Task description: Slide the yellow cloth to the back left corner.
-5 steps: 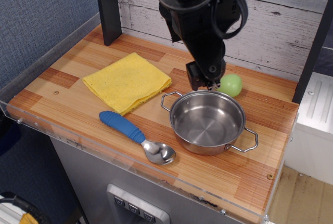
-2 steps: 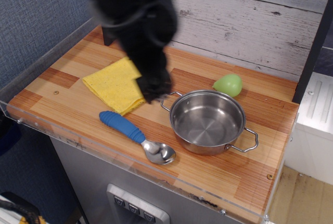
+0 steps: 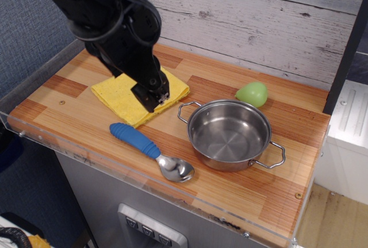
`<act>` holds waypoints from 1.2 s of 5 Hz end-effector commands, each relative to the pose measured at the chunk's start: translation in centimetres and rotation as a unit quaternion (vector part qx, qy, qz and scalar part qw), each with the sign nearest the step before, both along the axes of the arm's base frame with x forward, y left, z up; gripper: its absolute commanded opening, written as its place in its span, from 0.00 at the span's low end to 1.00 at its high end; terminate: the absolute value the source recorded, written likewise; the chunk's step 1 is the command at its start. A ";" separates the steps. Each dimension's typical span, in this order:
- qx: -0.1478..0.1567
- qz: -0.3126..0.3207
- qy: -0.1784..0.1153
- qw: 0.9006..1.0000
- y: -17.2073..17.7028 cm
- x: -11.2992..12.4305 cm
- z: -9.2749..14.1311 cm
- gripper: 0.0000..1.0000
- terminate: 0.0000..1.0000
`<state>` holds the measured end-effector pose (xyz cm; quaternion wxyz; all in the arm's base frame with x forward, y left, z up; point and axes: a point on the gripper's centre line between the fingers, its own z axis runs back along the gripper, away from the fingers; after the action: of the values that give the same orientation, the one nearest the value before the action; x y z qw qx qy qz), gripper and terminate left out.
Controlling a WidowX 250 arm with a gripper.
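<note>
The yellow cloth (image 3: pixel 118 95) lies flat on the left half of the striped wood tabletop (image 3: pixel 69 81), folded roughly square. My black gripper (image 3: pixel 154 100) has come down over the cloth's right half, its tip over the fabric near the front right edge, though I cannot tell whether it touches or how far above it is. The fingers merge into one dark shape, so I cannot tell whether they are open or shut. My arm covers the middle of the cloth. It also hides most of the back left corner and its black post.
A steel pot (image 3: pixel 229 134) with two handles stands right of the cloth. A blue-handled spoon (image 3: pixel 150 150) lies in front, near the clear acrylic front rim (image 3: pixel 86 157). A green rounded object (image 3: pixel 252 94) sits behind the pot by the white plank wall (image 3: pixel 259 23).
The arm has swung from above the pot and green object leftward and down over the yellow cloth. The cloth, pot, spoon and green object have not moved.
</note>
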<state>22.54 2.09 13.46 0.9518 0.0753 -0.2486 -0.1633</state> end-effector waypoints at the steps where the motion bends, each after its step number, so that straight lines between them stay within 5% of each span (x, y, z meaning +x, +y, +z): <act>1: -0.038 0.114 -0.027 0.992 3.5 1.2 -0.3 1.00 0.00; 3: -0.085 0.207 -0.017 0.975 6.1 1.9 -1.9 1.00 0.00; 6: -0.056 0.222 -0.004 0.973 8.6 3.8 -4.3 1.00 0.00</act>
<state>26.16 10.71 8.17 0.9711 0.0694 -0.2173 0.0698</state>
